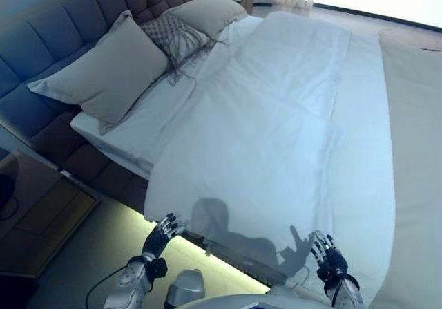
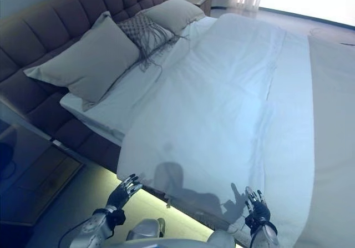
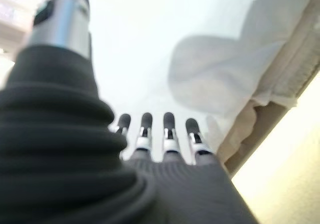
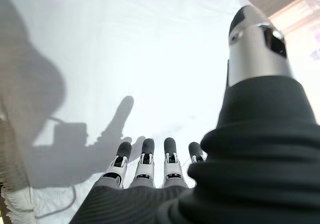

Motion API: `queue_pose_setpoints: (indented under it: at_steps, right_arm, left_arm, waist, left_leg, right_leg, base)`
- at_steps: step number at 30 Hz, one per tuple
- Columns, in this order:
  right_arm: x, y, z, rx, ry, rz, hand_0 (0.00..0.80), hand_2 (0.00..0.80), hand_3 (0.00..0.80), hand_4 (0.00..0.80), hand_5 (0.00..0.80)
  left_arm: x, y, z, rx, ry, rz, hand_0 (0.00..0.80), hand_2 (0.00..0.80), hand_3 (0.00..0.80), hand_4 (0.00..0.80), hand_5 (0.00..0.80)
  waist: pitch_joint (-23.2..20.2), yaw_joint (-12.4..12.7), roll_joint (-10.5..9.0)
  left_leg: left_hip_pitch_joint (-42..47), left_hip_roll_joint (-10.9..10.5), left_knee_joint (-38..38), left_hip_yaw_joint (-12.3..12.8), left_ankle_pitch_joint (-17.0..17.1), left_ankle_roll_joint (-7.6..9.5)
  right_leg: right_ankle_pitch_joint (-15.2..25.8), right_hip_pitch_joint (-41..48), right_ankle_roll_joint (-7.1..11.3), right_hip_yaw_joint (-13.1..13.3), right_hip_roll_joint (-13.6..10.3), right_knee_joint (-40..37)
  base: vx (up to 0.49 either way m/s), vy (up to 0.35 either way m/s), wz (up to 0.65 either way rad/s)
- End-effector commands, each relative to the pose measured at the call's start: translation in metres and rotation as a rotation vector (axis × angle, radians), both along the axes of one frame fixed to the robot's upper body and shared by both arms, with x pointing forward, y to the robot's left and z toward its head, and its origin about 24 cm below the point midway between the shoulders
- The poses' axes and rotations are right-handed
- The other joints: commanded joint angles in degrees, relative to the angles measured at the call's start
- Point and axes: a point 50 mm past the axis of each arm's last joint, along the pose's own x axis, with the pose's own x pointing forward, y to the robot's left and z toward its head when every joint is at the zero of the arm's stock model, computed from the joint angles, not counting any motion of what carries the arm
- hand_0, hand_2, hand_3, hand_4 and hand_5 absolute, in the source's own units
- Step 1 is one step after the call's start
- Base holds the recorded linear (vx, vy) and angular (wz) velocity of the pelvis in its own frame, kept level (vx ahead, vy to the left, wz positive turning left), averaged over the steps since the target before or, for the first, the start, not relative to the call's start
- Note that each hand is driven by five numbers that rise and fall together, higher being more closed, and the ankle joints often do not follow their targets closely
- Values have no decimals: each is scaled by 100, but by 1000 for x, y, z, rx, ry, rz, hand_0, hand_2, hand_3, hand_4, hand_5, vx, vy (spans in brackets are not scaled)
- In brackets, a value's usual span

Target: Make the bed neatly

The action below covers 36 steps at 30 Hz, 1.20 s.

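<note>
White duvet [image 1: 276, 136] lies spread flat over the bed [image 1: 117, 167], covering most of the mattress from its near side edge up toward the pillows — its near edge hangs just over the bed side, by both hands. A long fold line runs down the duvet, and a slightly raised doubled-over section sits on the far part of it. Past the duvet, toward the headboard [image 1: 55, 53], a strip of white sheet [image 1: 159, 108] is uncovered.

Three pillows lean against the tufted headboard: a large beige pillow [image 1: 103, 70] closest to the near bed corner, a patterned cushion [image 1: 176, 36] with dangling threads in the middle, touching it, and another beige pillow [image 1: 207, 12] behind that. A dark wooden nightstand [image 1: 38, 216] stands beside the bed on the headboard side, near the bed's corner. A lit strip glows along the base of the bed frame.

Left hand [image 1: 162, 234] hovers at the duvet's near corner, fingers [image 3: 167, 134] straight and spread, holding nothing; its wrist view shows the duvet corner bunched over the bed edge just past the fingertips. Right hand [image 1: 328, 259] is over the duvet's near edge further from the headboard, fingers [image 4: 145, 161] extended and apart, palm toward the cloth — nothing grasped. Both hands are well apart from each other.
</note>
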Motion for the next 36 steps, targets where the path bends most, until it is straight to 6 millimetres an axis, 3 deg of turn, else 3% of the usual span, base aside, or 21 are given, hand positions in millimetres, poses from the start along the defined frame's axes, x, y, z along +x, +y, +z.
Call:
queue_pose_setpoints:
  at_steps: [1,3,5,8,11,13,15,17,19,21,22,25,28,32,36]
  right_arm:
    - [32,4,17,4,-132,42,0,0,0,0,0]
    - [36,7,19,23,-160,39,0,0,0,0,0]
    - [48,7,27,23,-193,34,0,0,0,0,0]
    - [71,6,40,-7,-229,24,0,0,0,0,0]
    - [87,5,53,-55,-250,16,0,0,0,0,0]
    - [88,9,52,-47,-227,12,0,0,0,0,0]
    - [82,18,46,26,-223,23,0,0,0,0,0]
    - [77,26,39,59,-206,57,0,0,0,0,0]
    - [86,36,42,73,-236,111,0,0,0,0,0]
    - [100,38,50,66,-295,118,0,0,0,0,0]
    - [106,39,54,60,-304,123,0,0,0,0,0]
    - [117,37,66,43,-364,121,0,0,0,0,0]
    - [133,37,84,24,-440,136,0,0,0,0,0]
    - [161,45,114,-28,-515,167,0,0,0,0,0]
    - [172,51,133,-53,-558,182,0,0,0,0,0]
  left_arm:
    - [21,-2,18,3,-122,-46,0,0,0,0,0]
    - [19,-8,17,3,-121,-62,0,0,0,0,0]
    - [27,-18,20,-7,-148,-73,0,0,0,0,0]
    - [49,-35,29,-44,-190,-86,0,0,0,0,0]
    - [70,-51,40,-63,-233,-141,0,0,0,0,0]
    - [73,-54,41,-42,-239,-141,0,0,0,0,0]
    - [71,-45,45,-10,-263,-112,0,0,0,0,0]
    - [68,-28,49,66,-288,-72,0,0,0,0,0]
    - [69,-12,60,197,-365,-44,0,0,0,0,0]
    - [84,-6,80,388,-520,-80,0,0,0,0,0]
    - [91,-6,88,464,-579,-80,0,0,0,0,0]
    - [111,-15,118,727,-808,-59,0,0,0,0,0]
    - [132,-19,145,1105,-1017,57,0,0,0,0,0]
    - [159,-17,159,1413,-1028,192,0,0,0,0,0]
    - [172,-25,160,1578,-1029,159,0,0,0,0,0]
  waist:
    - [191,-16,-135]
    - [141,-102,16]
    - [132,-194,258]
    - [170,-310,493]
    - [225,-454,577]
    - [238,-517,553]
    - [276,-445,443]
    - [302,-258,341]
    - [432,-99,246]
    - [629,-75,150]
    - [708,-85,147]
    - [935,-282,152]
    - [1194,-380,153]
    - [1388,-545,155]
    - [1496,-737,166]
  left_leg:
    - [-20,39,865,-267,-432,335]
    - [42,231,564,-528,-147,275]
    - [-49,560,165,-809,466,86]
    - [-249,751,-151,-855,777,-108]
    - [-448,542,66,-600,445,-142]
    - [-618,284,421,-465,220,-98]
    - [-750,153,648,-403,53,-14]
    - [-740,129,666,-432,-63,73]
    - [-900,129,786,-464,-142,102]
    - [-1383,54,1044,-532,-167,113]
    - [-1527,73,1087,-538,-136,109]
    - [-1926,210,1087,-658,23,12]
    - [-2220,356,944,-632,252,-154]
    - [-2569,337,727,-669,471,-194]
    - [-2840,242,781,-617,491,-149]
  right_leg:
    - [1262,109,101,222,11,-636]
    - [1059,-46,-26,354,123,-298]
    - [772,-345,-48,523,163,184]
    - [561,-861,80,799,-67,741]
    - [603,-1312,313,1090,-537,1074]
    - [900,-1364,355,1211,-775,957]
    - [1525,-1381,438,1091,-959,806]
    - [1857,-1462,508,824,-1058,702]
    - [2068,-1821,520,688,-951,494]
    - [2094,-1996,523,869,-807,63]
    - [2106,-2082,517,860,-784,28]
    - [2069,-2417,537,1166,-573,-62]
    - [2049,-2693,587,921,-579,-85]
    - [2204,-3251,609,915,-519,-119]
    - [2241,-3593,616,1094,-442,12]
  base:
    - [33,29,-1]
    - [27,138,-6]
    - [-41,354,-9]
    - [-77,520,-28]
    - [31,605,-36]
    - [149,397,-35]
    - [152,178,-52]
    - [117,78,-75]
    - [-81,-9,-143]
    - [-229,-51,-134]
    - [-253,-20,-27]
    - [-265,-31,24]
    - [-245,76,48]
    - [-215,168,-15]
    - [-93,180,-31]
